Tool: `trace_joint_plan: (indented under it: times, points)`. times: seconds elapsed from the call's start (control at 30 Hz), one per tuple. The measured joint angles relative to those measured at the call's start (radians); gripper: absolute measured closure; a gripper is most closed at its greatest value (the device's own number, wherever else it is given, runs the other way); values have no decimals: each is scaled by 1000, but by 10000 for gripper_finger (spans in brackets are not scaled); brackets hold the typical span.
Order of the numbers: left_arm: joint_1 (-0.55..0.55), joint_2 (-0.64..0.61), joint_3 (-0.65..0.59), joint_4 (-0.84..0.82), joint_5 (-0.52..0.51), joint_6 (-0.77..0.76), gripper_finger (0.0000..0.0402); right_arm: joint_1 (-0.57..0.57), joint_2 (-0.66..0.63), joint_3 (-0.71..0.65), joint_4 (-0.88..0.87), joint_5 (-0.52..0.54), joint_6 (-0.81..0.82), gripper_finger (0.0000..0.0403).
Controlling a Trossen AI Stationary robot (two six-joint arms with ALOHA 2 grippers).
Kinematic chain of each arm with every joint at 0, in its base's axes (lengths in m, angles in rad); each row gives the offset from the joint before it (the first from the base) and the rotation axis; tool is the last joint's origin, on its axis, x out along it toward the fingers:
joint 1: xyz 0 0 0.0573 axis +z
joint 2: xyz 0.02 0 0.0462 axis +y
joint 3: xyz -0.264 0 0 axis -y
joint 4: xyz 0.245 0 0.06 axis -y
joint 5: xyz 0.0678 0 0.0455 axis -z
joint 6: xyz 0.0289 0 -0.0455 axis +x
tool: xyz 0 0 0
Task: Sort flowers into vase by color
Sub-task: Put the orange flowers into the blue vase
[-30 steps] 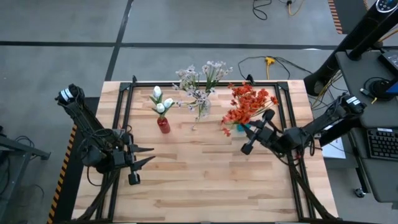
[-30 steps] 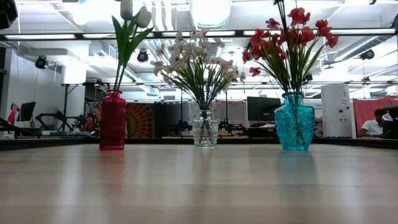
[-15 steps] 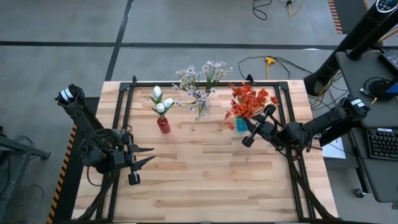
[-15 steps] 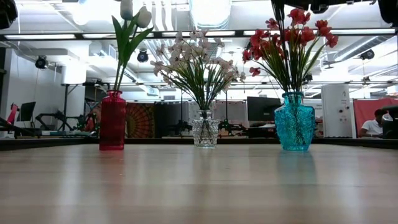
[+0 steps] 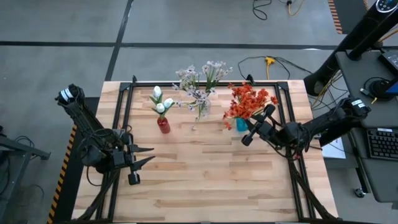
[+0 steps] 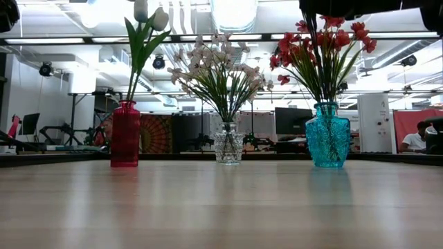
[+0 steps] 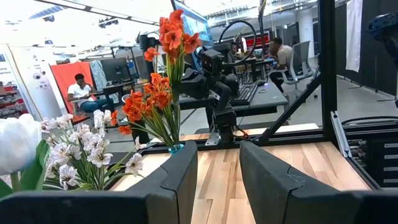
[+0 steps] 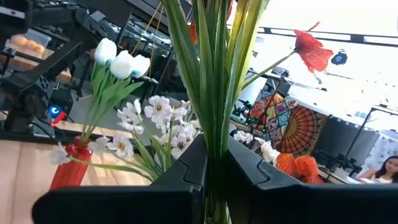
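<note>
Orange-red flowers point(image 5: 248, 101) stand in a blue vase point(image 6: 327, 135) at the far side of the wooden table point(image 5: 205, 180), their green stems point(image 8: 214, 93) pinched between the closed fingers point(image 8: 249, 171) of the right gripper point(image 5: 247, 129), which reaches in from the vase's near right side. Just beside the blue vase, a clear glass vase point(image 6: 228, 143) holds pale pink-white sprays point(image 5: 200, 84); beyond that one, a red vase point(image 6: 125, 133) carries white tulips point(image 5: 160, 101). All three vases stand upright in a row, apart from one another. Well away from the blue vase, at the table's near left edge, the left gripper point(image 5: 148, 155) waits with its fingers point(image 7: 178, 174) partly open and empty, pointing toward the row
</note>
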Motion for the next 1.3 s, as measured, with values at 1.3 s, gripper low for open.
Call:
trace_joint_plan:
  times: [1.3]
  points:
    - [0, 0, 2, 0, -1, 8, 296, -17, 1, -60, -6, 104, 177, 270]
